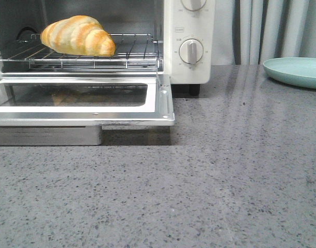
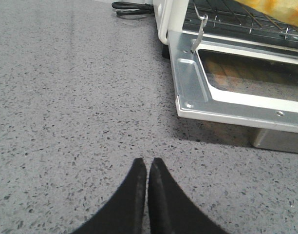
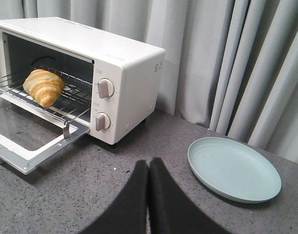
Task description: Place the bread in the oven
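Observation:
The bread [image 1: 78,35], a golden-orange croissant roll with pale stripes, lies on the wire rack [image 1: 122,51] inside the cream-white oven [image 1: 189,67]. The oven's glass door [image 1: 163,103] is dropped open and flat. The bread also shows in the right wrist view [image 3: 43,86], and a sliver of it in the left wrist view [image 2: 275,6]. My left gripper [image 2: 147,162] is shut and empty over bare counter, in front of the door's left corner. My right gripper [image 3: 148,162] is shut and empty over the counter, between the oven and the plate. Neither gripper shows in the front view.
A round teal plate [image 1: 297,71], empty, sits on the grey speckled counter to the right of the oven; it also shows in the right wrist view [image 3: 234,168]. A black power cord [image 2: 132,7] lies beside the oven's left side. Grey curtains [image 3: 246,63] hang behind.

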You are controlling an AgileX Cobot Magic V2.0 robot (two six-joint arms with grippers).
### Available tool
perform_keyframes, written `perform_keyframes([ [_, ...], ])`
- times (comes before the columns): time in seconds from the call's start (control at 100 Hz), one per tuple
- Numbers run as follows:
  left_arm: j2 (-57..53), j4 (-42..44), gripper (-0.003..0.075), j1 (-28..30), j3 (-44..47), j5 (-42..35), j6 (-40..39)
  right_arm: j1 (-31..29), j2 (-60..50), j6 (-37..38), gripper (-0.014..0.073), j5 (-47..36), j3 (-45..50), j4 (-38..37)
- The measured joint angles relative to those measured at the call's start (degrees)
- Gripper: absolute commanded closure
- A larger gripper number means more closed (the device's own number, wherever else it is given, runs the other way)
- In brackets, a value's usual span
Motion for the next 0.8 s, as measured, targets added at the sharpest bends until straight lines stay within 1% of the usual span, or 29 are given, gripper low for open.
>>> perform_keyframes([
  [0.12,0.0,0.0,0.0741,0.0,0.0,0.0,0.0,0.0,0.0,0.0,0.0652,0.0,0.0,0.0],
  [0.23,0.0,0.0,0.0741,0.0,0.0,0.0,0.0,-0.1,0.0,0.0,0.0652,1.6,0.3,-1.5],
  [0.36,0.0,0.0,0.0741,0.0,0.0,0.0,0.0,-3.5,0.0,0.0,0.0652,-1.2,4.1,-2.8],
  [0.44,0.0,0.0,0.0741,0.0,0.0,0.0,0.0,-9.4,0.4,0.0,0.0652,-5.9,8.5,-2.8],
  [0.49,0.0,0.0,0.0741,0.0,0.0,0.0,0.0,-13.1,0.5,0.0,0.0652,-9.3,11.2,-1.5],
  [0.58,0.0,0.0,0.0741,0.0,0.0,0.0,0.0,-23.3,0.6,0.0,0.0652,-15.6,16.6,5.2],
  [0.66,0.0,0.0,0.0741,0.0,0.0,0.0,0.0,-31.7,0.7,-0.2,0.0652,-23.5,22.4,12.1],
  [0.73,0.0,0.0,0.0741,0.0,0.0,0.0,0.0,-39.1,0.7,-2.4,0.0652,-31.1,28.1,16.6],
  [0.74,0.0,0.0,0.0741,0.0,0.0,0.0,0.0,-39.8,0.7,-2.8,0.0652,-31.1,28.7,16.9],
  [0.8,0.0,0.0,0.0741,0.0,0.0,0.0,0.0,-45.5,0.8,-5.3,0.0652,-38.9,33.8,19.2],
])
